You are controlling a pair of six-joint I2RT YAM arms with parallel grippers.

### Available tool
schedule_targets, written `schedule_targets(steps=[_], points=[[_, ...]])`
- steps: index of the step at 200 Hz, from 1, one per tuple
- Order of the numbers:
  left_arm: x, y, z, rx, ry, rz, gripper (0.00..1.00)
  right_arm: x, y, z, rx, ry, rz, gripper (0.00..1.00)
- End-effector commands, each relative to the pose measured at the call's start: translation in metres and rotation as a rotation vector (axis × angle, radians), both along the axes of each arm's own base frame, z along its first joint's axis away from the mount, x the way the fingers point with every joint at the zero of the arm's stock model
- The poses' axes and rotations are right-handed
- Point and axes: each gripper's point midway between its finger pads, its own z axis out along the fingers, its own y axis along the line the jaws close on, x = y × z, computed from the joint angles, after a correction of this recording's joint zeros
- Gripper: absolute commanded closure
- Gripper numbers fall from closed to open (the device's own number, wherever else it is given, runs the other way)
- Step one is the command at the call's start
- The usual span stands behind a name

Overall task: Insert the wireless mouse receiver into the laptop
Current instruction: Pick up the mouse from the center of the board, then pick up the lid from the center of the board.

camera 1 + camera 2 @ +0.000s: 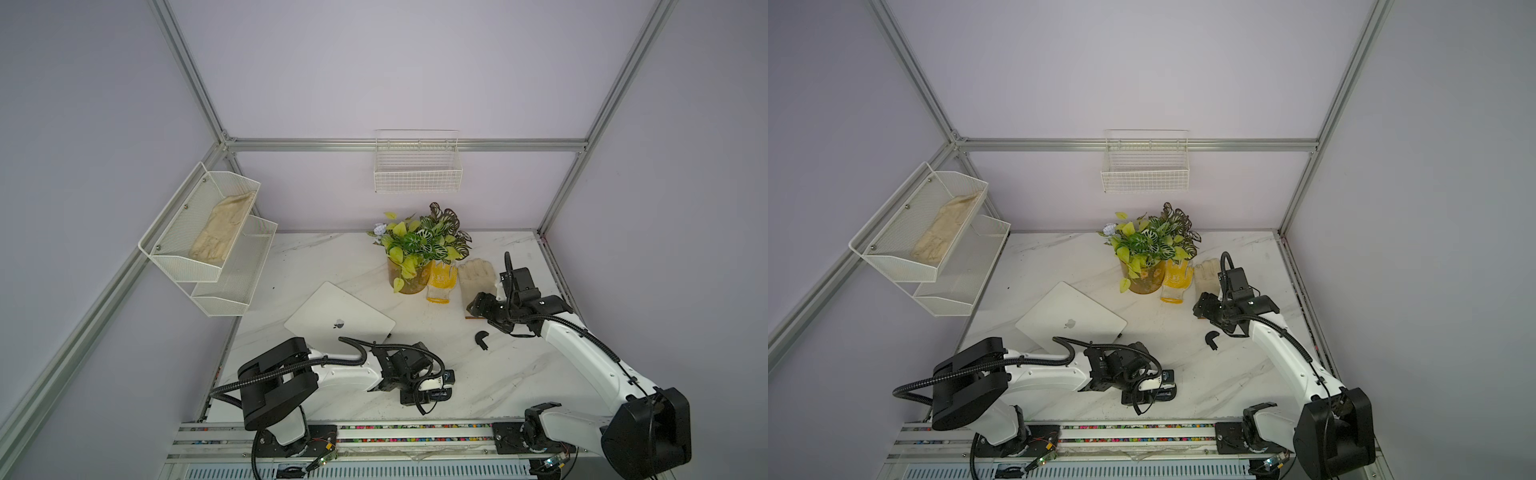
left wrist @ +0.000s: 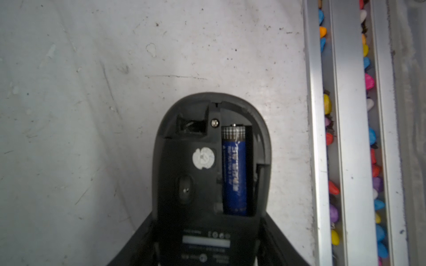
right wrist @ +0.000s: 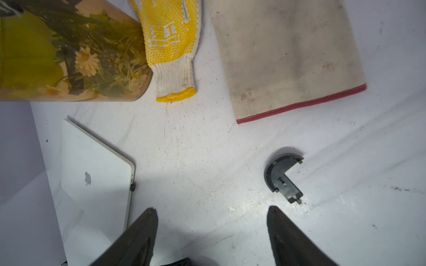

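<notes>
The wireless mouse receiver [image 3: 132,186] appears seated in the edge port of the laptop [image 3: 92,165], well apart from both grippers. The right gripper [image 3: 211,211] hangs open and empty, with the battery cover [image 3: 283,177] lying near it. The left gripper [image 2: 207,218] clasps the upturned mouse [image 2: 198,184], whose dongle slot is vacant. Recommendation: verify flush seating and avoid nudging the laptop.
</notes>
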Motion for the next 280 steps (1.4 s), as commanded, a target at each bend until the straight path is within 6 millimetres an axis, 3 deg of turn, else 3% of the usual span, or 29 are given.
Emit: schedule_targets(steps=[1,46,71,130,177,280], points=[[0.001,0.009,0.0,0.016,-0.024,0.027,0.58,-0.006,-0.015,-0.015,-0.073,0.049,-0.037,0.22],[0.013,0.003,0.029,-0.023,-0.078,0.069,0.6,-0.01,-0.022,-0.045,-0.148,0.13,-0.025,0.33],[0.018,0.003,0.046,-0.025,-0.101,0.079,0.63,-0.005,-0.022,-0.049,-0.237,0.147,-0.027,0.36],[0.023,0.001,0.063,-0.04,-0.142,0.083,0.62,-0.006,0.002,-0.081,-0.382,0.229,-0.042,0.42],[0.024,0.005,0.066,-0.045,-0.165,0.076,0.63,-0.005,-0.008,-0.1,-0.43,0.25,-0.13,0.54],[0.026,0.007,0.061,-0.034,-0.177,0.078,0.64,-0.004,-0.011,-0.133,-0.445,0.284,-0.185,0.65]])
